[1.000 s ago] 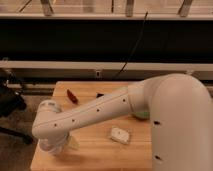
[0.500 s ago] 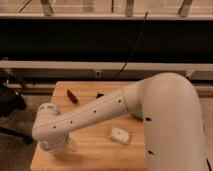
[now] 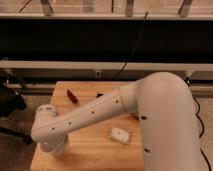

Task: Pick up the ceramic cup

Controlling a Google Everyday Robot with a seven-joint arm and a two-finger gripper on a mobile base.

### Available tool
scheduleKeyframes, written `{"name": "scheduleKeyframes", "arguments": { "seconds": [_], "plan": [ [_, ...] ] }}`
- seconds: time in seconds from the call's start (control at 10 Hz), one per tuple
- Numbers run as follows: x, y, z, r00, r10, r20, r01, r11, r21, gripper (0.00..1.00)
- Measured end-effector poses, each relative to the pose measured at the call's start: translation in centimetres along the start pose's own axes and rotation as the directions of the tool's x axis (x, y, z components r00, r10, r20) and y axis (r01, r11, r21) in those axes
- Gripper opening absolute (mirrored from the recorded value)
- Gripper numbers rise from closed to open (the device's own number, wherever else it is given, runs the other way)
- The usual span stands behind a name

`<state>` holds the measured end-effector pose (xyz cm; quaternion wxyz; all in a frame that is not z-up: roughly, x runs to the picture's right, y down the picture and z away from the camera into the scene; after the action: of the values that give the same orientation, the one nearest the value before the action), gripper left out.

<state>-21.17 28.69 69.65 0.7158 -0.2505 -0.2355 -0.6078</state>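
My white arm reaches from the right across the wooden table (image 3: 95, 150) to its front left corner. The gripper (image 3: 52, 146) hangs below the wrist (image 3: 47, 125), pointing down at the table near the left edge. The white ceramic cup does not show on its own. It is hidden under the wrist and gripper, and I cannot tell whether the gripper touches it.
A small red object (image 3: 72, 96) lies at the table's back left. A small dark item (image 3: 99, 94) lies near the back edge. A flat white object (image 3: 120, 135) lies at the front middle. A black chair (image 3: 10, 105) stands left of the table.
The upper arm has shifted left, covering the green sliver seen earlier. The wrist has stayed over the front left corner, sinking slightly.
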Motion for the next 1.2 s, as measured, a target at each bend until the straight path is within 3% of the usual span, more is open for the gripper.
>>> {"name": "scheduleKeyframes", "arguments": {
  "seconds": [0.2,0.3,0.6,1.2],
  "plan": [
    [0.0,-0.1,0.0,1.000,0.008,-0.003,-0.008,1.000,0.010,0.04],
    [0.0,-0.2,-0.1,1.000,0.009,-0.006,-0.009,1.000,0.016,0.00],
    [0.1,-0.5,-0.9,1.000,0.017,-0.016,-0.017,1.000,0.018,0.00],
    [2.2,-0.6,-5.9,0.997,0.053,-0.058,-0.052,0.998,0.018,0.00]
  ]
}}
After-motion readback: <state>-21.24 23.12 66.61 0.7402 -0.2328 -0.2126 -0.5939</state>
